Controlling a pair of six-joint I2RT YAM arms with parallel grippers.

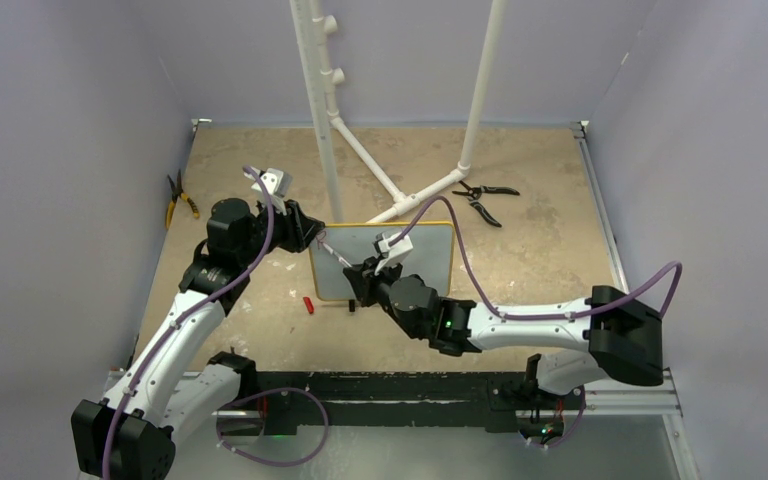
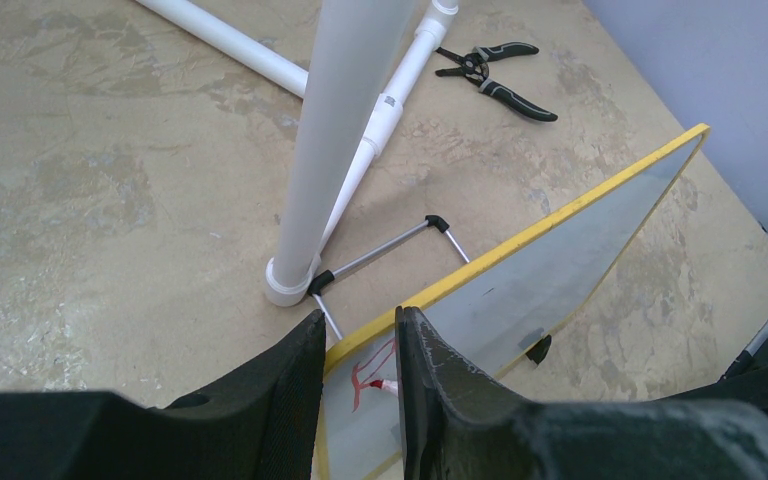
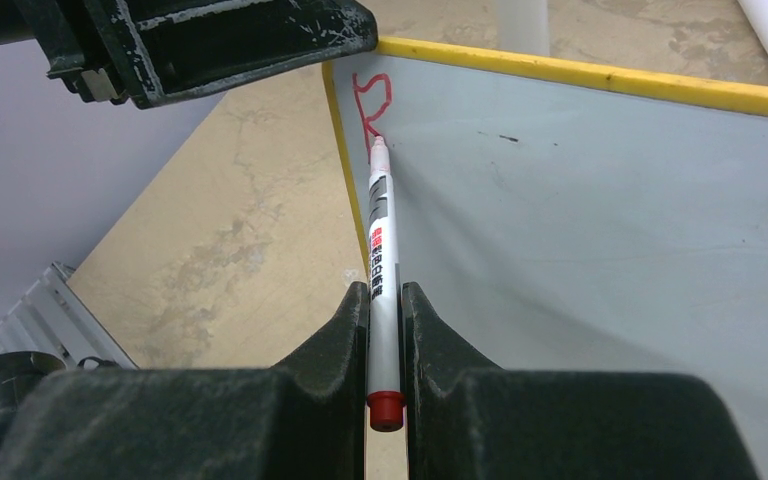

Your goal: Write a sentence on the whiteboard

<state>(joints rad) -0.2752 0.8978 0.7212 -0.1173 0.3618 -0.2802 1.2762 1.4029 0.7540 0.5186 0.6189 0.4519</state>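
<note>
The whiteboard (image 1: 415,255) with its yellow frame stands tilted mid-table. It also shows in the left wrist view (image 2: 560,270) and the right wrist view (image 3: 600,210). The sentence (image 3: 372,105) is only a red "R" at the board's top left, also visible between my left fingers (image 2: 370,375). My left gripper (image 1: 303,232) has narrow jaws astride the board's top left corner (image 2: 360,335). My right gripper (image 1: 365,272) is shut on a white marker pen (image 3: 380,250). The pen's red tip touches the board just under the letter.
A white PVC pipe frame (image 1: 325,110) stands behind the board, its base by the board's wire stand (image 2: 385,245). Black pliers (image 1: 485,195) lie at the back right and yellow-handled pliers (image 1: 178,200) at the far left. A red cap (image 1: 308,305) lies before the board.
</note>
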